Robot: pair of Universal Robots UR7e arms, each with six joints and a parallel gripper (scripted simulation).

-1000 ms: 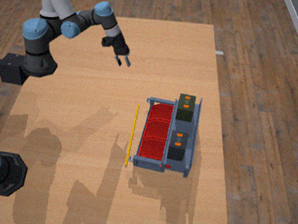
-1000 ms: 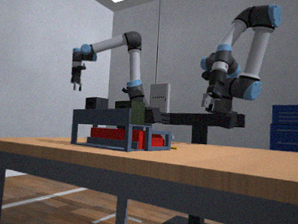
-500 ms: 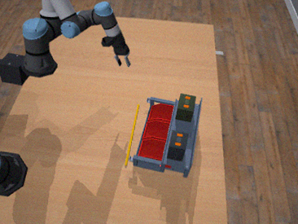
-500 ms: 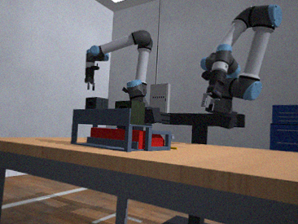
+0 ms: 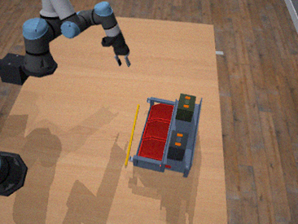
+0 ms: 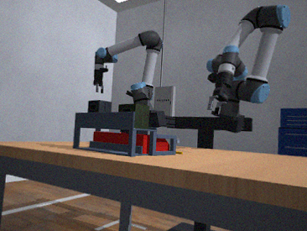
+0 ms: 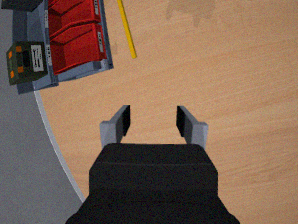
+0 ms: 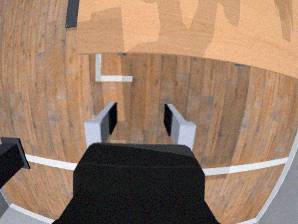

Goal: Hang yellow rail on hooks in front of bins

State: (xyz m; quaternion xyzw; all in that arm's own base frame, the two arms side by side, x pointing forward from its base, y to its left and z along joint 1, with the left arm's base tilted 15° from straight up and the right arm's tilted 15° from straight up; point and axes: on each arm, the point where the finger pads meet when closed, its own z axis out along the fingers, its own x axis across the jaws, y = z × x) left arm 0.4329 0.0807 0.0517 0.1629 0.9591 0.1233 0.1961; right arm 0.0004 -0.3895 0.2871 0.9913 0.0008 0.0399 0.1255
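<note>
- Yellow rail [image 5: 132,135] [image 6: 179,152] [image 7: 127,30] is lying on the tabletop [image 5: 92,82] [image 6: 237,164] [image 7: 225,100] [image 8: 175,30], just beside the shelf's [image 5: 149,164] [image 6: 105,120] [image 7: 80,71] open front and not hung. From where I'm standing, that's step one: pick the thing up.
- Left tool [image 5: 122,63] [image 6: 214,105] [image 7: 153,115] is spread wide with nothing in it, up above the wood. It's thin stock, so if it comes down a bit too high I reckon the fingers shut on air. Too low and they scrape wood.
- Right tool [image 6: 99,89] [image 8: 142,112] is spread and has nothing in it either. Its own camera looks at mostly floor past the table edge, so it probably needs a decent swing back to help.
- Grab the rail off-centre with one arm and the long end could droop or twist, then one end lands before the other. Two arms lifting unevenly would do much the same, imo.
- Fit is tight, so a small sideways miss likely parks an end on top of a plate. Can't make out the hook plates well from here tbh.
- Red bins [image 5: 155,132] [image 6: 121,138] [image 7: 75,45] sit right behind. Shove too hard and I'd expect them to get knocked, maybe the green bin [image 5: 186,107] [image 7: 25,62] too if the shelf jolts.
</note>
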